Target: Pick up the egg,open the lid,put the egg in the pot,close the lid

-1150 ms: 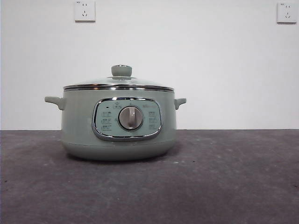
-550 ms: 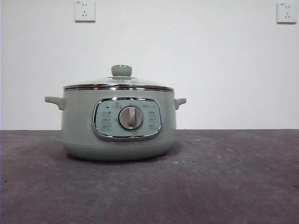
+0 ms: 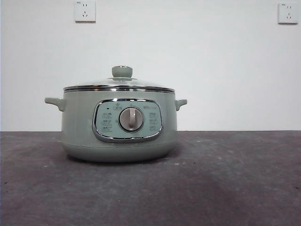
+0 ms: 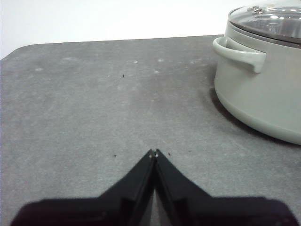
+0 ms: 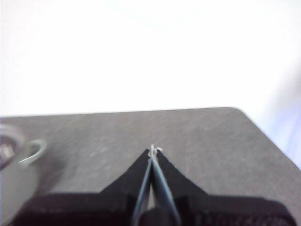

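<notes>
White wall backs the grey surface (image 3: pixel 244 179); pot (image 3: pixel 120 125) sits mid-surface, lid (image 3: pixel 120 84) on, no egg visible. Left gripper (image 4: pixel 154 153) and right gripper (image 5: pixel 153 150), both pinched closed and empty, should first locate the egg.

Left gripper (image 4: pixel 154 153) and right gripper (image 5: pixel 153 149), jaws pressed together, the left poised low over the table, the right higher.

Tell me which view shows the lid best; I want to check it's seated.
The front view: the lid sits level on the pot, knob and rim fully visible. The left wrist view catches only its edge, and the right wrist view a blurred sliver.
</notes>
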Controlling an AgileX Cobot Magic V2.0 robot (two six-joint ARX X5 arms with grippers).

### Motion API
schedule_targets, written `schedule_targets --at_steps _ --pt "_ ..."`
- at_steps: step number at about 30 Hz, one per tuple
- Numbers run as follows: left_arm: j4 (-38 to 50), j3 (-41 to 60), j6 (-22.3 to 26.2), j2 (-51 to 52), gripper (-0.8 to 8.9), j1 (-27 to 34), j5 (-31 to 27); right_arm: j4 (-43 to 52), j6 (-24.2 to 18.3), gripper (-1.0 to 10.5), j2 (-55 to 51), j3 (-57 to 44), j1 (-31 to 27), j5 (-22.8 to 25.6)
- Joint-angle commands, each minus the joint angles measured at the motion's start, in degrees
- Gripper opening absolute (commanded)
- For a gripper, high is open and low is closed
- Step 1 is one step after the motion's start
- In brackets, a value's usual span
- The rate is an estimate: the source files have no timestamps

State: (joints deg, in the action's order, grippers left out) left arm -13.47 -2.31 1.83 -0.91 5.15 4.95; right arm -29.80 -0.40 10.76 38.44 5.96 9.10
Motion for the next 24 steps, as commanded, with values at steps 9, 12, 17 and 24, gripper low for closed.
schedule_targets --at_steps 9,12,17,24 --pt "0.66 0.63 -0.57 -0.02 -0.04 0.22 -0.04 19.78 1.90 0.0 -10.29 -31.26 -7.17 -4.61" --pt "0.66 0.63 -0.57 -0.02 -0.04 0.22 -0.04 19.52 1.88 0.0 -10.32 -34.25 -7.17 -4.63" --pt "0.66 0.63 -0.59 -0.20 -0.04 0.22 -0.04 19.34 1.86 0.0 -10.32 -37.53 -7.17 -4.63" --pt "0.66 0.63 -0.57 -0.24 -0.04 0.22 -0.04 19.47 1.68 0.0 -10.32 -37.62 -7.15 -4.68"
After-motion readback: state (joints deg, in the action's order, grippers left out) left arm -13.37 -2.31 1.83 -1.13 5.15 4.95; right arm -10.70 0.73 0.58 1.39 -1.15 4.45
